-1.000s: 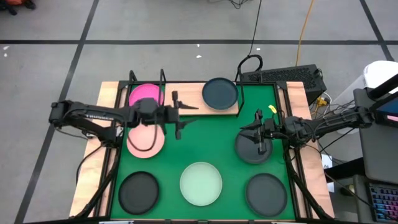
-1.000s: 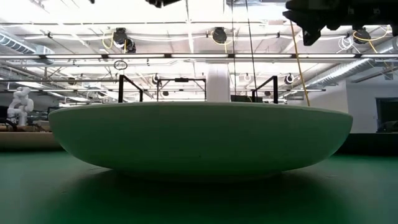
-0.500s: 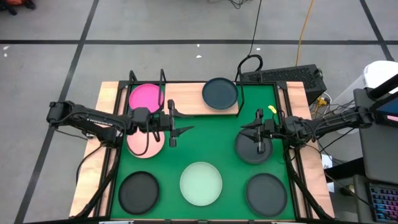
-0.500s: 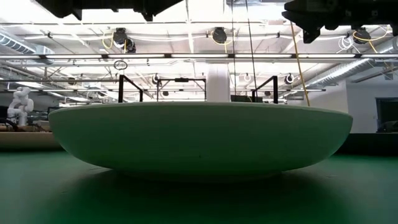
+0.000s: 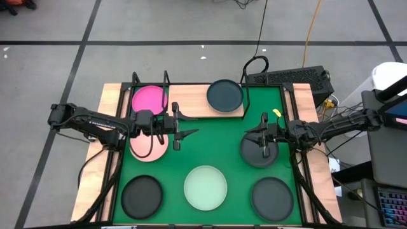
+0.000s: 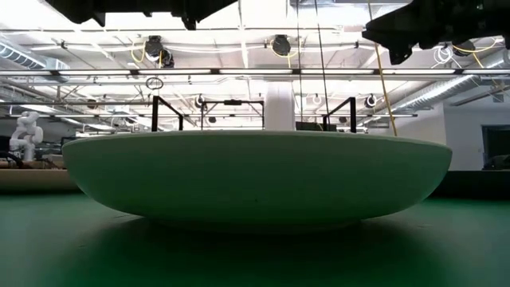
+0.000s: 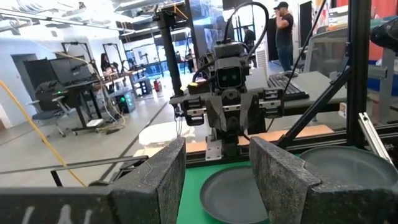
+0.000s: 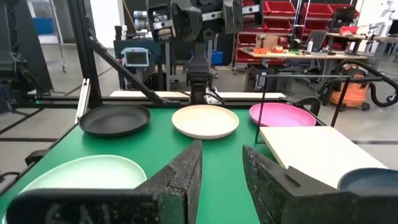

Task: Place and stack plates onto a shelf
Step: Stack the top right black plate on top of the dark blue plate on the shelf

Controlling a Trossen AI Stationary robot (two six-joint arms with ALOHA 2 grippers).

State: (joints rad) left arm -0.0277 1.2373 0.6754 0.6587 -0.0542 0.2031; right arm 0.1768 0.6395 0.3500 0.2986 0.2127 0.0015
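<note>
The shelf (image 5: 191, 102), a light-wood board in a black wire frame, stands at the mat's far edge. It carries a dark plate (image 5: 225, 95) on its right end. On the green mat lie a magenta plate, a pale pink plate (image 5: 147, 147), a mint plate (image 5: 205, 187) and three dark plates (image 5: 142, 196) (image 5: 272, 198) (image 5: 259, 152). My left gripper (image 5: 184, 131) is open over the mat, just right of the pink plate. My right gripper (image 5: 261, 135) is open above the dark plate on the right. No white plate shows.
The mint plate (image 6: 255, 179) fills the low view, with both arms at its top edge. The table's wooden rim (image 5: 95, 159) and black frame rails border the mat. A keyboard (image 5: 289, 77) sits beyond the near right corner. Bare mat (image 5: 213, 143) lies between the grippers.
My left gripper has moved from beside the shelf's left end toward the near edge, leaving the magenta plate uncovered. It has kept still for the last half second. The plates have not moved.
</note>
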